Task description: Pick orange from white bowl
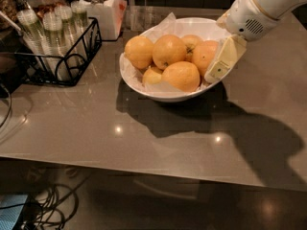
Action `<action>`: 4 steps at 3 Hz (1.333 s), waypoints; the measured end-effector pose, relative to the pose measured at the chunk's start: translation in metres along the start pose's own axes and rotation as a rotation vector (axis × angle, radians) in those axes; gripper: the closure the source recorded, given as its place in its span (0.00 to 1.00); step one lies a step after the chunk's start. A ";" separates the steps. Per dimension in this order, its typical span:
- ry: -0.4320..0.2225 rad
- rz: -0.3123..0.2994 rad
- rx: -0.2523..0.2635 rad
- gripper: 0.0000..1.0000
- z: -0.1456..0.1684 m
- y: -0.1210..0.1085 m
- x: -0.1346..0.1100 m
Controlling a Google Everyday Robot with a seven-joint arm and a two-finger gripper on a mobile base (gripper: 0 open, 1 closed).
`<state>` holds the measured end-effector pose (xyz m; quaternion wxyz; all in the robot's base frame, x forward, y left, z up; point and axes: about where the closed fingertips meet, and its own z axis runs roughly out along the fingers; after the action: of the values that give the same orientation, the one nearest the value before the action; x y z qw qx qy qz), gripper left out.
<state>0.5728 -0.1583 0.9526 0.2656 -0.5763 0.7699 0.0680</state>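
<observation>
Fingers point(225, 59) first: you have them spread and pinching nothing. The near one is the long cream paddle slanting down over the right rim of the white bowl point(168, 96), with its tip low inside the bowl. Of the far one you only get a small cream tip beside the white wrist housing. That puts your gripper point(217, 49) at the bowl's right side, with the arm coming in from the upper right of the scene.

Your orange point(204, 56) is the rightmost fruit in the bowl and the deepest in colour. It lies just left of the near finger, which covers its right flank. Whether the finger actually presses on the peel, you cannot tell from this view. The far tip stands beyond the orange and a little to its right, so the fruit lies partly in the gap between the two.

Paler fruits point(169, 51) crowd the orange on its left and near sides, packed against it on the crumpled paper lining point(165, 23).

The bowl stands on the grey table point(96, 123). Well to its left is a black wire rack point(72, 61) holding stacked cups, and a lidded white jar point(100, 8) stands at the far edge.
</observation>
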 end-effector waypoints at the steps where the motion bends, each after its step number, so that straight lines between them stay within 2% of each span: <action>1: -0.012 0.003 -0.049 0.16 0.024 0.003 -0.003; 2: -0.006 0.007 -0.048 0.03 0.025 0.003 -0.002; 4: 0.045 0.040 -0.030 0.00 0.021 -0.001 0.019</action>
<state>0.5770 -0.1661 0.9258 0.2383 -0.5663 0.7857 0.0720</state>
